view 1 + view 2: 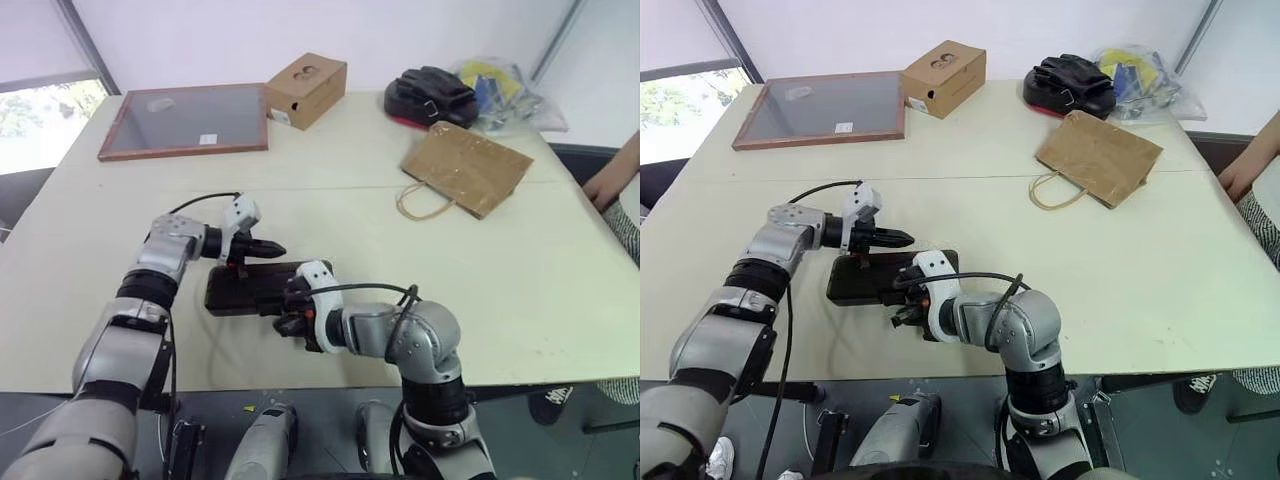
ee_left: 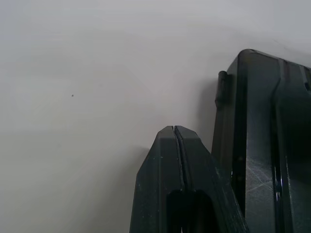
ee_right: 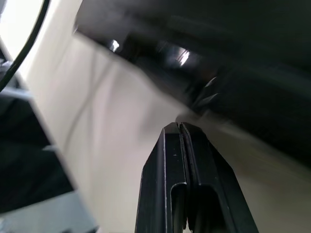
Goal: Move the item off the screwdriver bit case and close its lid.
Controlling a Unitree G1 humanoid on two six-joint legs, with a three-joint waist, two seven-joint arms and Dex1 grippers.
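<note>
The screwdriver bit case (image 1: 240, 290) lies flat and dark near the table's front edge, with its lid down on it. The brown paper bag (image 1: 466, 168), string handles toward me, lies apart from the case at the far right of the table. My left gripper (image 1: 276, 248) is shut and empty, pointing right just over the case's far edge; the left wrist view shows its fingers (image 2: 175, 160) pressed together beside the case (image 2: 262, 145). My right gripper (image 1: 288, 312) is shut and empty at the case's near right corner, its fingers (image 3: 181, 160) closed close to the dark case (image 3: 233, 58).
A wooden-framed glass panel (image 1: 185, 122) lies at the back left, with a small cardboard box (image 1: 306, 90) beside it. A black bundle (image 1: 432, 95) and a clear plastic bag of items (image 1: 505, 92) sit at the back right. A person's arm (image 1: 612, 180) rests at the right edge.
</note>
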